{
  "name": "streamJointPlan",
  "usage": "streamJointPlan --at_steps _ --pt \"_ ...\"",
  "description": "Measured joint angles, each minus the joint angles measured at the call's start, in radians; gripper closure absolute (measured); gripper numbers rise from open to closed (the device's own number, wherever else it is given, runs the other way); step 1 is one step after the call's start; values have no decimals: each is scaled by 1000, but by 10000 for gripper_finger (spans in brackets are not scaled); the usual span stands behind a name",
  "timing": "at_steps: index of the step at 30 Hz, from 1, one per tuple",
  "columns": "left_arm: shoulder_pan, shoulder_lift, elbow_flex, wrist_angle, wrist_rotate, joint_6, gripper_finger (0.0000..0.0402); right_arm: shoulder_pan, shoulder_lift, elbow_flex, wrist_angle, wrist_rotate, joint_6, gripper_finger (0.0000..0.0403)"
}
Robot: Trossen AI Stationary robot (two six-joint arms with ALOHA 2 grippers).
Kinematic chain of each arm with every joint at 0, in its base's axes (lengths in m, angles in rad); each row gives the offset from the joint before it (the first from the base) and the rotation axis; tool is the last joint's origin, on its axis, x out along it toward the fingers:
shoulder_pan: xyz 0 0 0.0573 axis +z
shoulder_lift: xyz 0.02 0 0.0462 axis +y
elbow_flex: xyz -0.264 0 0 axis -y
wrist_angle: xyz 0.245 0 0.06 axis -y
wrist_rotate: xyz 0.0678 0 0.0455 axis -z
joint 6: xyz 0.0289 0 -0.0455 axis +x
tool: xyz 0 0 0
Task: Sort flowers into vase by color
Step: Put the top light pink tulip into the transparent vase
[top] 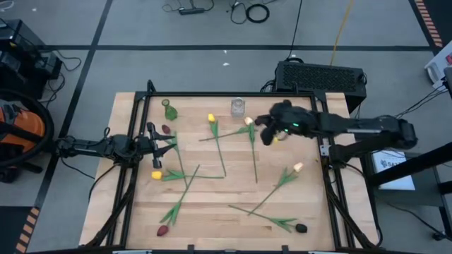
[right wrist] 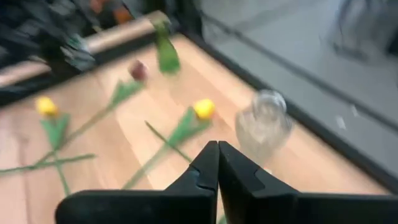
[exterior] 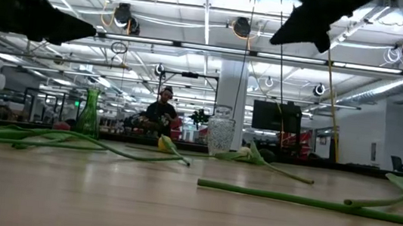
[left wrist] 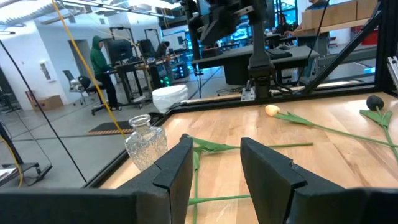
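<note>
- Progress looked nil: the clear glass vase [top: 238, 107] and the green glass vase [top: 169, 110], both near the far edge of the wooden table [top: 212, 204], each appeared to hold no flower.
- Flowers lay loose across the table: a yellow tulip [top: 211, 118] near the far edge, just beside the clear vase; a cream-peach tulip [top: 248, 121] next to it, under the right gripper; another cream-peach tulip [top: 298, 167] toward the right edge; a yellow tulip [top: 156, 174] toward the left edge; a maroon tulip [top: 166, 130] near the green vase; a maroon tulip [top: 162, 230] at the near left corner; a dark tulip [top: 301, 228] at the near right.
- Remaining, as judged: every stem still to be lifted and dropped into a vase by colour.
- Right gripper [right wrist: 217, 163] hovered above the table near the clear vase, fingers pressed together on nothing visible.
- Left gripper [left wrist: 214, 162] waited at the left edge, fingers spread, nothing between them.
- Materials: the tulips had long thin green stems with flat pointed leaves and small rounded heads; several stems crossed one another mid-table.
- Clear vase was squat, bulbous, with a cut, faceted surface; green vase was slim with a narrow neck.
- Table was pale planked wood, smooth, framed by a black metal rail.
</note>
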Motion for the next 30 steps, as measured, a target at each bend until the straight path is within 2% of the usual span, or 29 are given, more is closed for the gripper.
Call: streamJointPlan --at_steps 8,14,22,30 --pt "0 0 0 0 0 0 258 -90 278 305 -347 -12 300 399" --pt "0 0 0 0 0 0 258 -157 429 373 -392 -188 447 383" --pt "0 0 0 0 0 0 258 -160 594 372 -436 -214 614 283" --pt "0 0 0 0 0 0 258 -164 707 372 -462 -235 648 180"
